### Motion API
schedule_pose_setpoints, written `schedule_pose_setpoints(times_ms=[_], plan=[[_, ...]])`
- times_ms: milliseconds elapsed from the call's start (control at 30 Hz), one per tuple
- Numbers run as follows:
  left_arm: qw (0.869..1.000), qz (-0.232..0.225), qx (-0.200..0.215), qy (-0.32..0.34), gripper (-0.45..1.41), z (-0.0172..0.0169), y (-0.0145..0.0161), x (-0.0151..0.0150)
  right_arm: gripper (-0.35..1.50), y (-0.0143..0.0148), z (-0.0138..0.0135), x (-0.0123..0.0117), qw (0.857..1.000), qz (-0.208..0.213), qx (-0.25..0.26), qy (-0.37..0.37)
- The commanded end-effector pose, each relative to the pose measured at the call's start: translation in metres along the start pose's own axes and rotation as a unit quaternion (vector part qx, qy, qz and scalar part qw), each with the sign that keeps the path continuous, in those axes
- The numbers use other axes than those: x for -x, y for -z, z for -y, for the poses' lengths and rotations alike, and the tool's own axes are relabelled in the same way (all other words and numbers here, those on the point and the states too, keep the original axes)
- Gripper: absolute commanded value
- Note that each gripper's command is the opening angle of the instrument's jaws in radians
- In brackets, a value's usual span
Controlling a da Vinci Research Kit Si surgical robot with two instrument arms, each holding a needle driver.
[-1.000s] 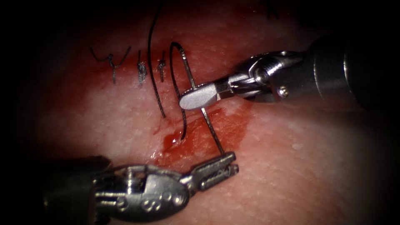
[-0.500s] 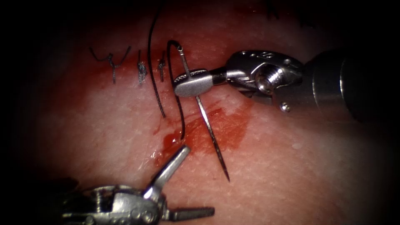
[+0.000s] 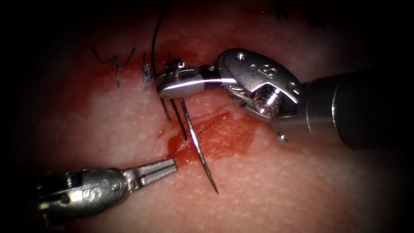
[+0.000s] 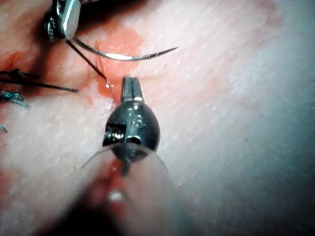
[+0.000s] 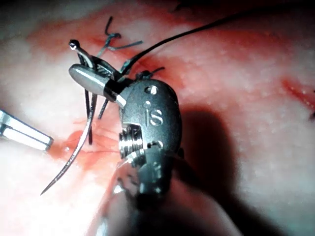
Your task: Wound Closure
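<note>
1. The right tool (image 3: pixel 179 83) enters from the right side of the endoscope view, its wrist bent and its fingers (image 5: pixel 91 78) clamped together on the needle (image 3: pixel 196 142) near its thread end
2. The left tool (image 3: pixel 166 166) lies low at the left, its fingers (image 4: pixel 131 88) together, holding nothing

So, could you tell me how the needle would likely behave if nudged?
Probably stiff: the needle keeps its curve unsupported. It may pivot, since the right gripper holds only its thread end. Its thread looks floppy.
</note>
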State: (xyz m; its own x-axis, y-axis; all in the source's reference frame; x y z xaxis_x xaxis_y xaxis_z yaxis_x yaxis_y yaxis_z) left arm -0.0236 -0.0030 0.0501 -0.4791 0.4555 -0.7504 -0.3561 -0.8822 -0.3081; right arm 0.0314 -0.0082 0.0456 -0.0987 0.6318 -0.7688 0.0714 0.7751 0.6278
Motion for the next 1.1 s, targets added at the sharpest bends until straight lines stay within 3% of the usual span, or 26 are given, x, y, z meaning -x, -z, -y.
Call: schedule_pose_setpoints(times_ms=[33,233,533,733,867,933,1100], plan=[[1.000,0.006,0.000,0.005,-0.45,-0.0005,-0.0013,0.0007,-0.35,-0.0006,-0.0003,0.0006,1.000,-0.003,-0.001,0.014],[0.999,0.040,-0.003,0.014,-0.45,-0.0004,-0.0040,0.0016,-0.35,-0.0002,-0.0003,-0.0002,0.996,-0.013,-0.003,0.086],[0.997,0.068,-0.014,0.022,-0.45,0.0008,-0.0042,0.0019,-0.35,-0.0004,-0.0001,-0.0012,0.986,-0.039,-0.003,0.161],[0.996,0.087,-0.024,0.024,-0.45,0.0015,-0.0045,0.0022,-0.35,-0.0008,-0.0003,-0.0023,0.984,-0.029,0.002,0.176],[0.993,0.117,-0.022,0.026,-0.45,0.0015,-0.0048,0.0028,-0.35,-0.0011,-0.0001,-0.0023,0.982,-0.020,-0.002,0.189],[0.990,0.136,-0.022,0.024,-0.35,0.0016,-0.0050,0.0033,-0.35,-0.0013,0.0000,-0.0022,0.980,-0.014,-0.004,0.198],[0.982,0.185,-0.041,0.022,-0.43,0.0022,-0.0050,0.0041,-0.35,-0.0016,-0.0001,-0.0019,0.975,-0.003,-0.001,0.221]])
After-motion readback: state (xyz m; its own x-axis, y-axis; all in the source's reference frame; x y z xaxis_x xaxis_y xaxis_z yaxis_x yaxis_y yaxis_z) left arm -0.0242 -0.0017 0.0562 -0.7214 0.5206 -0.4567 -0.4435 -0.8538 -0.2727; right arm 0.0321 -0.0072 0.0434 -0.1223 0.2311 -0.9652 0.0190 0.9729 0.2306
